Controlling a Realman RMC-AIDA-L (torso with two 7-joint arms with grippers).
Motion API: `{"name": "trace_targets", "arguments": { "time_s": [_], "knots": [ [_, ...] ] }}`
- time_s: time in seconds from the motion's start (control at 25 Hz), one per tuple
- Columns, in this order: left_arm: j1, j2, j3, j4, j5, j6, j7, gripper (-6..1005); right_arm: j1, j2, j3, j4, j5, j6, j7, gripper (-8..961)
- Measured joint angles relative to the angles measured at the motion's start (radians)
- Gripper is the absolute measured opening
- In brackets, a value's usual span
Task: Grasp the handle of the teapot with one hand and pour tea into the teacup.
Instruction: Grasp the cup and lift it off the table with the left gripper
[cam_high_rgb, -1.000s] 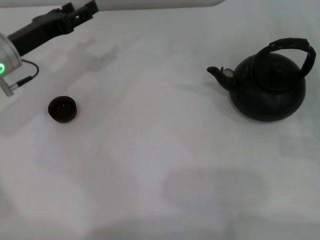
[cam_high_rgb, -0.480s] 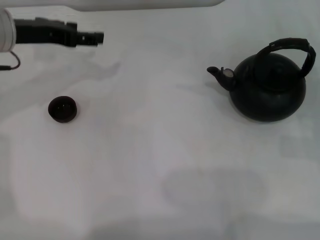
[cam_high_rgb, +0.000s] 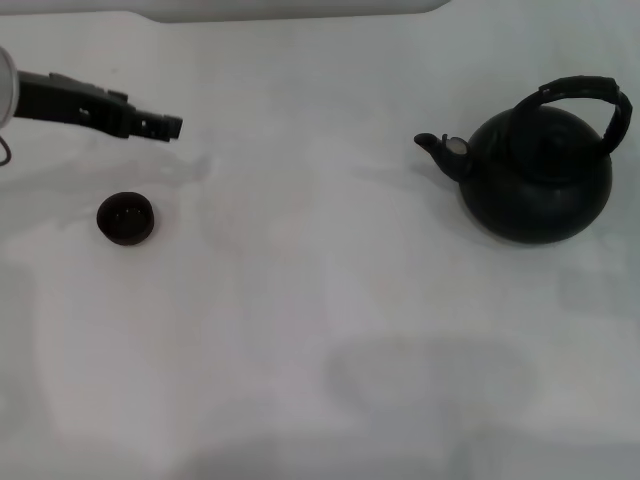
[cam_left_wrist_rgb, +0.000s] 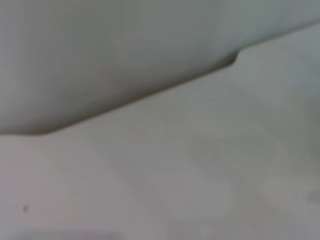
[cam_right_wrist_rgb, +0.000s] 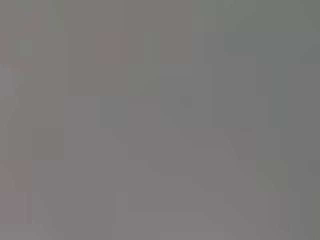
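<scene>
You're basically at square one here. Taking the teacup as your landmark: it sits on the white surface, looks dry inside as far as I can tell, and nothing is touching it. The left end effector hangs just beyond it, a bit toward the teapot side; can't tell if its fingers are apart or together. The teapot is well off to the cup's right, upright, spout aimed back at the cup, handle ungrasped. The right end effector isn't visible. So grasp, carry and pour are all left. Versus a second ago, the left arm has swung down closer to the cup; pot and cup haven't budged.
</scene>
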Motion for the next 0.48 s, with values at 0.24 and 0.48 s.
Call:
{"name": "trace_targets", "arguments": {
  "time_s": [0.24,0.48],
  "knots": [
    [-0.029,-0.007,0.007,-0.045,0.059,-0.023,-0.004,872,0.006,0.000,0.000,0.000,0.000,0.005,-0.003,709],
    [-0.037,-0.028,0.006,-0.040,0.143,-0.039,-0.010,871,0.007,0.000,0.002,0.000,0.000,0.017,-0.005,709]
  ]
}}
